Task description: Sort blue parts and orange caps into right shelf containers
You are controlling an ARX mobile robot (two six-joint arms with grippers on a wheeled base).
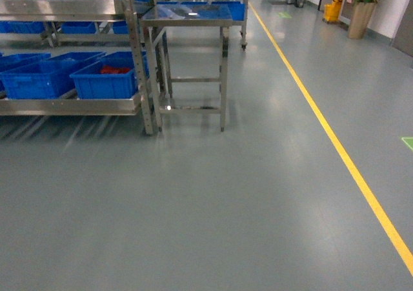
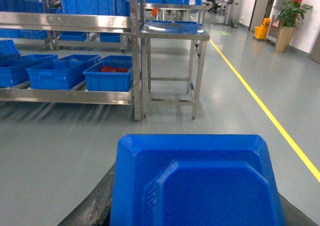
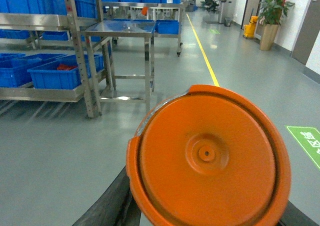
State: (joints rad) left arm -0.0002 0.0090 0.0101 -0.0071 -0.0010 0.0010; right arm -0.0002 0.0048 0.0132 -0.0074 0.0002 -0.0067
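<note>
So right now I'm carrying one of each: a blue part point(image 2: 197, 183) fills the bottom of the left wrist view and an orange cap point(image 3: 207, 158) fills the right one. Each end effector shows only part of its fingers. Each piece sits right in front of its camera, so my guess is both are clamped on, but I honestly can't tell from these views.

Handling-wise, both look like hard moulded plastic, so probably light and stiff, not fragile, a bit slick. The cap is a round disc with a raised rim and a small hub in the middle; I'd pinch it across the rim edge. The part is a flat-ish tray shape with bevelled corners, so the edge wall seems the best place to grab.

Counts: one part, one cap in hand. On the shelf point(image 1: 71, 104) at about 10 o'clock in the head view I count roughly three crates point(image 1: 106, 78) on the lower level, the rightmost holding something red-orange, with more up top. A steel desk point(image 1: 187, 21) stands just right of the shelf at 12 o'clock.
</note>
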